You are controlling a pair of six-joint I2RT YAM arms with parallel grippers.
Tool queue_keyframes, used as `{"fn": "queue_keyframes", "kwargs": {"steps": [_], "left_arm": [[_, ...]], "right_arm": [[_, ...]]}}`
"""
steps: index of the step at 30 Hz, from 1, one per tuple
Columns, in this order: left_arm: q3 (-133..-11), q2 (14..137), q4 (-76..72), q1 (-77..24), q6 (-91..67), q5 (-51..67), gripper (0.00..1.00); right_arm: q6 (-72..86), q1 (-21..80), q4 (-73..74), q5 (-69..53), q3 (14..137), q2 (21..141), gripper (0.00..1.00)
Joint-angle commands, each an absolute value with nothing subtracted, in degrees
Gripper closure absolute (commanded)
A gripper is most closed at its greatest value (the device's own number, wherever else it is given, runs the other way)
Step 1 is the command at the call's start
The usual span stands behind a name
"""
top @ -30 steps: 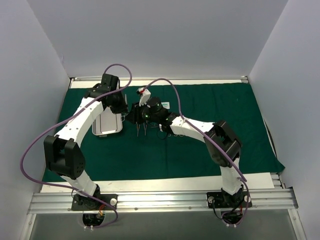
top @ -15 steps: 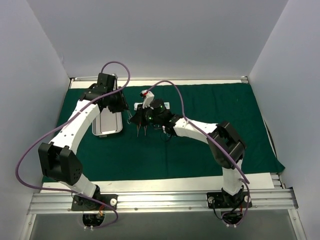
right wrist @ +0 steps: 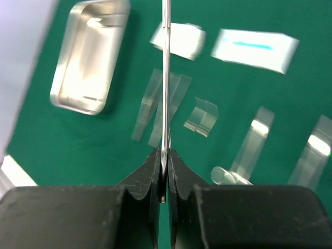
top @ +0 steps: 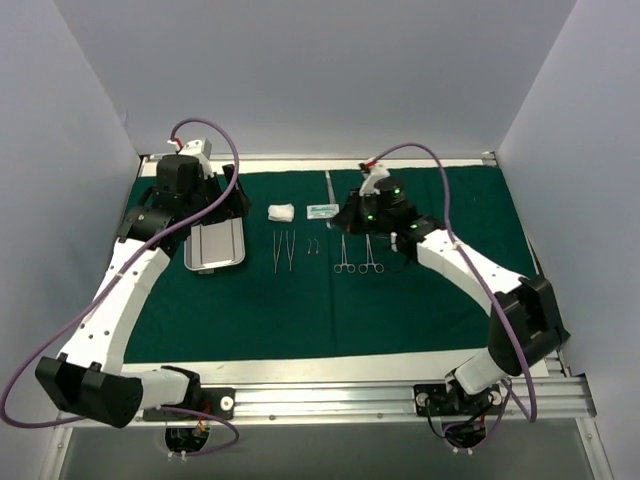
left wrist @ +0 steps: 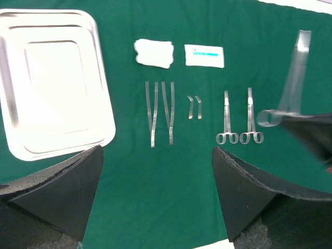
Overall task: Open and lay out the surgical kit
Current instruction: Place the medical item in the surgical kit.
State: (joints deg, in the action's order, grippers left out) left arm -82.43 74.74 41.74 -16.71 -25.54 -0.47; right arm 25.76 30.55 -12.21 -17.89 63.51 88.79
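Observation:
The surgical kit lies open on its dark green cloth [top: 430,290]. From left to right I see the steel tray [top: 215,245], two tweezers [top: 284,250], two small clips [top: 312,247] and two ring-handled forceps [top: 357,255]. Behind them lie the white gauze [top: 283,212] and the white packet [top: 323,211]. My left gripper [left wrist: 155,155] hangs open above the cloth near the tray's back right corner, with nothing between its fingers. My right gripper [right wrist: 164,155] is shut on a thin silver instrument [right wrist: 166,78], raised above the forceps; its ring end and long shaft [left wrist: 295,78] show blurred in the left wrist view.
The cloth right of the forceps and its front strip hold nothing. A white table border [top: 300,368] and a metal rail [top: 320,400] run along the near edge. Grey walls close in the left, back and right sides.
Both arms have drawn apart from the middle. My left gripper opened and moved back left, over the tray's far corner. My right gripper closed on the thin instrument and carried it to the right.

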Motion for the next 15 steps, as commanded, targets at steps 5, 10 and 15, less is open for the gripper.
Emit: {"fn": "queue_keyframes", "kwargs": {"steps": [5, 10, 15], "left_arm": [[-71.3, 66.8, 35.5, -15.0, -19.7, -5.7, 0.06], [-64.8, 63.7, 33.0, -14.4, -18.3, -6.1, 0.06], [-62.1, 61.8, 32.1, -14.2, -16.5, -5.8, 0.06]], "right_arm": [[21.0, 14.7, 7.6, -17.9, 57.3, 78.8, 1.0], [18.7, 9.1, 9.8, -18.5, 54.4, 76.3, 1.0], [14.9, 7.8, 9.8, -19.4, 51.9, 78.5, 1.0]]}}
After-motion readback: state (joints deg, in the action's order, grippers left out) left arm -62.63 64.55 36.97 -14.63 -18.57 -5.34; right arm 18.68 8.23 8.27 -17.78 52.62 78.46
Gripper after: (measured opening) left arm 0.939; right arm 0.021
